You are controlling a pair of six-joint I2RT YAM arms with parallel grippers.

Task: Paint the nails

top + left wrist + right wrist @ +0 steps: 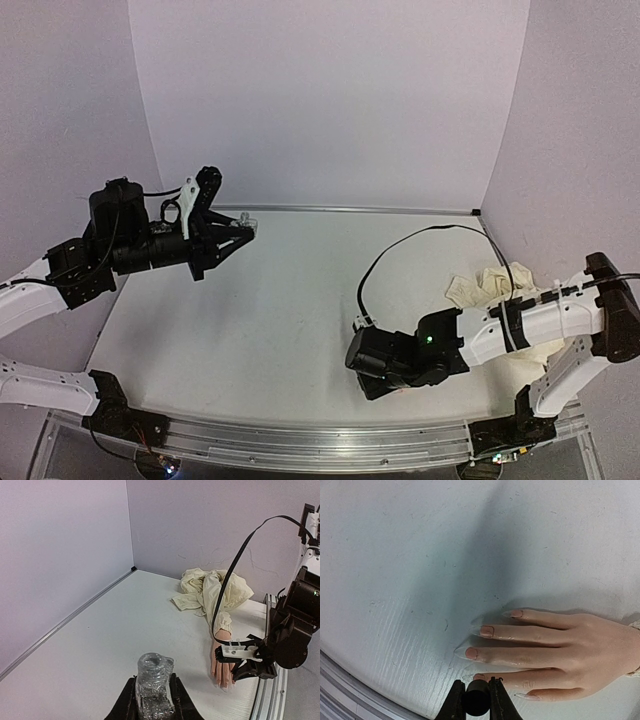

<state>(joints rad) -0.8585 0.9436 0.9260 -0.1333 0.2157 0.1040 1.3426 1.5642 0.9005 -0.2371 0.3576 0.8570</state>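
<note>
The mannequin hand (pixel 570 645) lies palm down on the table (pixel 290 310) near its front edge, with its cream sleeve (pixel 210 590) bunched behind it. The right end effector (pixel 477 700) hangs just above the nails (pixel 486 630), clamped tight on a small black cap (pixel 477 705). The left end effector (pixel 155 702) is raised well apart at the far left, closed on a clear glass bottle (pixel 154 677).
</note>
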